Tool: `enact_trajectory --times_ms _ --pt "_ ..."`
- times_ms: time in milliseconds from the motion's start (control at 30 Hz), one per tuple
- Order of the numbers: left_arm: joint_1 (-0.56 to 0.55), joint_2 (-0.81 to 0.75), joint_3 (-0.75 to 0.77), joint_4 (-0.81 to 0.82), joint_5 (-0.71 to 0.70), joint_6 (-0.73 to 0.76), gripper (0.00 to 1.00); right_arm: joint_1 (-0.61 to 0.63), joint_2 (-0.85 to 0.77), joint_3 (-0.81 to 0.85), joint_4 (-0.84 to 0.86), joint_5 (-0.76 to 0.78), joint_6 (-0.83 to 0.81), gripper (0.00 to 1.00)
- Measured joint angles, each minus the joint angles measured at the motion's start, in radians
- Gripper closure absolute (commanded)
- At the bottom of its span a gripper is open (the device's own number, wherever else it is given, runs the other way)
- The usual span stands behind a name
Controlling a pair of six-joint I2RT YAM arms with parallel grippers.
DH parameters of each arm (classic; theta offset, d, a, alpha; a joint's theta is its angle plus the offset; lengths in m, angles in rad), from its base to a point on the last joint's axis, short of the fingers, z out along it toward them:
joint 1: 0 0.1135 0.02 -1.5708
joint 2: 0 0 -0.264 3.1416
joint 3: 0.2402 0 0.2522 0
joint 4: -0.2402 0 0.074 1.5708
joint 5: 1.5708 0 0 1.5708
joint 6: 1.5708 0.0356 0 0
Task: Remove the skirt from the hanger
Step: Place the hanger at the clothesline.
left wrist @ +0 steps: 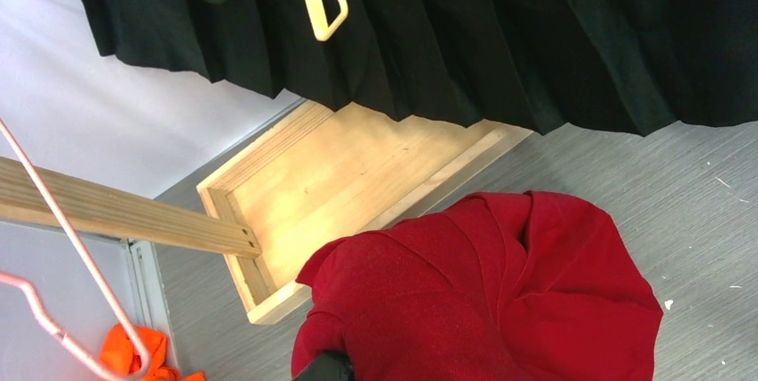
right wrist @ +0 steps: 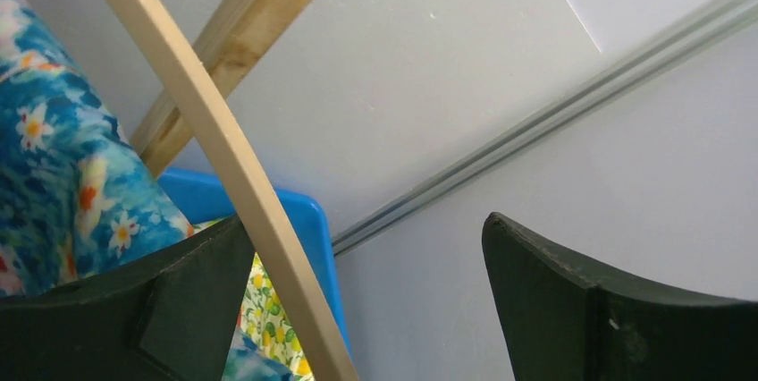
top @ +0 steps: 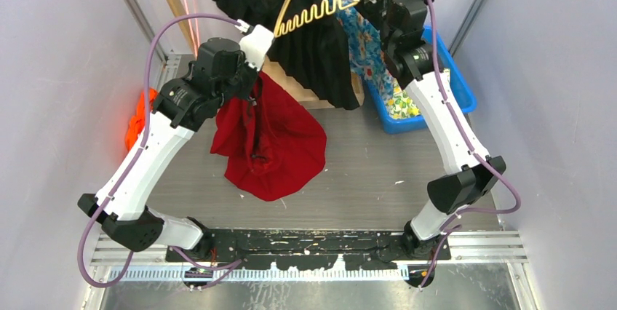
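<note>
**benchrat:** ok so where's the skirt at right now?

**yam_fan:** The red skirt [top: 273, 142] is off the hanger [top: 318, 12]. It hangs bunched from the left gripper [left wrist: 324, 368] at centre-left, and its lower folds pool on the grey table [top: 378, 179]. The jaws are pinched right down on the fabric. From the left wrist view you only see a dark bit of the gripper poking out at the near edge, with red cloth all around it.

**benchrat:** and the hanger?

**yam_fan:** It's the cream one with the wavy bottom bar, up at the far side in front of a black pleated skirt [top: 320, 55], well apart from the red one. Its right end is at the right gripper [right wrist: 366, 229]. The fingers [right wrist: 572, 309] are spread wide there, and one pale arm of the hanger runs through the gap, close along the left finger. I can't tell whether it actually touches. It's definitely not clamped.

**benchrat:** anything else around?

**yam_fan:** There's a blue bin [top: 458, 92] at the far right with yellow lemon-print fabric [top: 367, 48] inside it. A shallow wooden tray [left wrist: 340, 175] sits under the black skirt, just beyond the red one. An orange cloth [top: 138, 121] is off by the left wall.
</note>
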State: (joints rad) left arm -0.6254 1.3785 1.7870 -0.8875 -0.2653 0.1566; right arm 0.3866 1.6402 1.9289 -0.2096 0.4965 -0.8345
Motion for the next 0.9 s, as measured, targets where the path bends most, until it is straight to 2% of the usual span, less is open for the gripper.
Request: enact_trajectory --times_ms 167,333,633,900 --pt "0.000 0.000 0.000 -0.001 0.004 0.000 1.00 -0.018 -0.031 0.044 -0.061 -0.019 0.083 0.00" --pt "0.000 0.000 0.010 -0.004 0.006 0.000 1.00 -0.020 -0.127 0.060 -0.113 -0.049 0.171 0.00" --pt "-0.003 0.000 0.011 -0.005 0.035 -0.021 1.00 -0.021 -0.300 0.079 -0.182 -0.232 0.367 0.00" --pt "-0.008 0.006 0.026 -0.018 0.045 -0.037 1.00 -0.021 -0.240 0.063 -0.183 -0.353 0.524 0.00"
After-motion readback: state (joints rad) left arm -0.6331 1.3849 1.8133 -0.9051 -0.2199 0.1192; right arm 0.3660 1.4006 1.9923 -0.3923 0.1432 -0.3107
